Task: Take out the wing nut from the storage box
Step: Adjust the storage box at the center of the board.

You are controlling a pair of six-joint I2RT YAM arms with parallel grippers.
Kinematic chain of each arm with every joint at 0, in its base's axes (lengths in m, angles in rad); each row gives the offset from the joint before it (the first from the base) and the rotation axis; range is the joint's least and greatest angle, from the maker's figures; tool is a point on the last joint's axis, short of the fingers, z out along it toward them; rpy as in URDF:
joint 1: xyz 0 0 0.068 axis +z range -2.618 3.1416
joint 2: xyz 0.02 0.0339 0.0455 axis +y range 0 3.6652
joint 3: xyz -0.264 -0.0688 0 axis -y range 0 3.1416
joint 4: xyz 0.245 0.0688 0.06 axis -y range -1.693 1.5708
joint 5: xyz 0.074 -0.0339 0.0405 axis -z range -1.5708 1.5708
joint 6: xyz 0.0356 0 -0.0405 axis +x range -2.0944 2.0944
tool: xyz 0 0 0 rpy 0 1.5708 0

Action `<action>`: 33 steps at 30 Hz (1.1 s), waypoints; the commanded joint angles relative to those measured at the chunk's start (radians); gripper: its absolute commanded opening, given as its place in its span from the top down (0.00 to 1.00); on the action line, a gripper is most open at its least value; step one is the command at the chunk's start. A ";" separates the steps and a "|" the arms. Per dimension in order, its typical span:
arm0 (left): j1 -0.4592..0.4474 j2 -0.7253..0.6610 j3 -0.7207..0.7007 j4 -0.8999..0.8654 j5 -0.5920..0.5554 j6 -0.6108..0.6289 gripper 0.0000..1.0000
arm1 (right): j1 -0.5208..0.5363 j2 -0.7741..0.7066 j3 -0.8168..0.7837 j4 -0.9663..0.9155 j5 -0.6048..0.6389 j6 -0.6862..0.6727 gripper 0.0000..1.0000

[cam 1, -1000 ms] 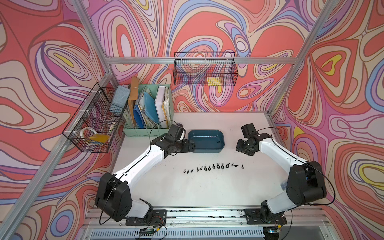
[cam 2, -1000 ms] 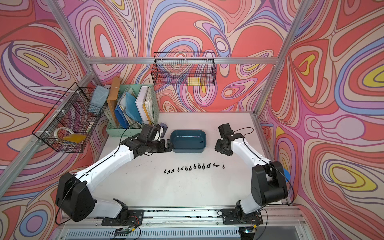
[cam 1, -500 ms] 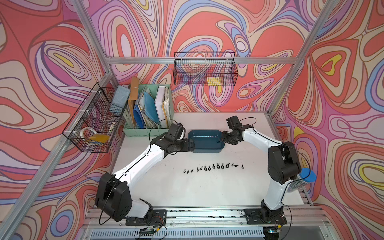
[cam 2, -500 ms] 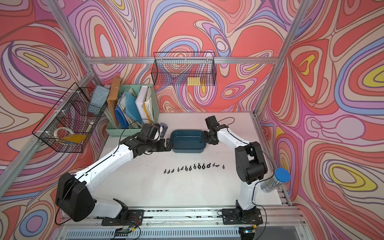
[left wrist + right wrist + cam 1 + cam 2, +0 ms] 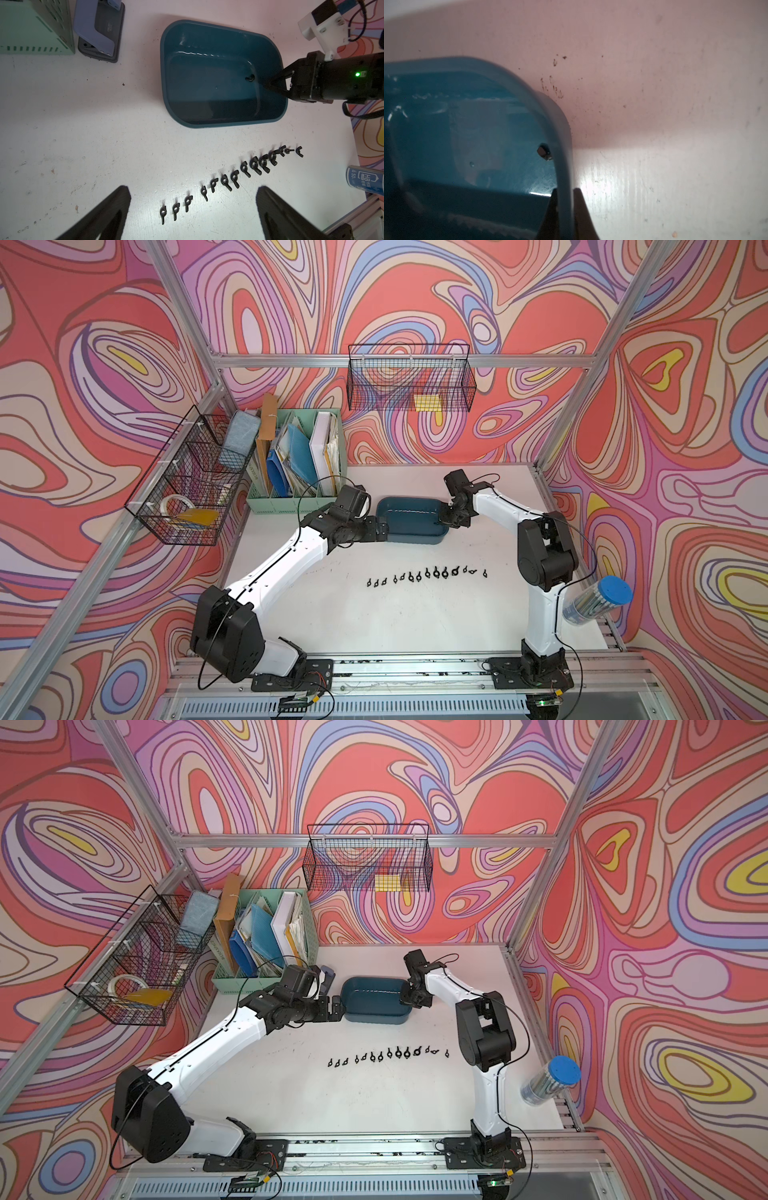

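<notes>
Teal plastic storage box (image 5: 415, 540) stands on the bench (image 5: 415, 614) with the right fingers (image 5: 580, 212) clamped across its end wall, while the left fingers (image 5: 116, 199) gape empty just off the opposite end. Risk: the wing nut (image 5: 250, 78) lies loose just inside the right fingers, so tilting the box may slide it away. One second earlier those fingers hung well clear of the box.

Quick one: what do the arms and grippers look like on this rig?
The left arm and right arm match: white link shells, black joint housings, thin black cables looping outside. The left gripper and right gripper are black with tapered, open-frame fingers. A green LED glows on the right one's body.
</notes>
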 commanded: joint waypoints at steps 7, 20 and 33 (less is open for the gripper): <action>0.009 -0.034 -0.047 0.039 0.044 0.024 0.01 | -0.002 0.084 0.236 -0.396 -0.070 -0.012 1.00; 0.009 -0.112 -0.153 0.161 0.117 0.002 0.01 | -0.021 0.119 0.332 -0.651 -0.354 0.048 1.00; 0.011 -0.111 -0.141 0.108 0.037 -0.025 0.01 | 0.061 0.064 0.319 -0.390 -0.078 0.095 1.00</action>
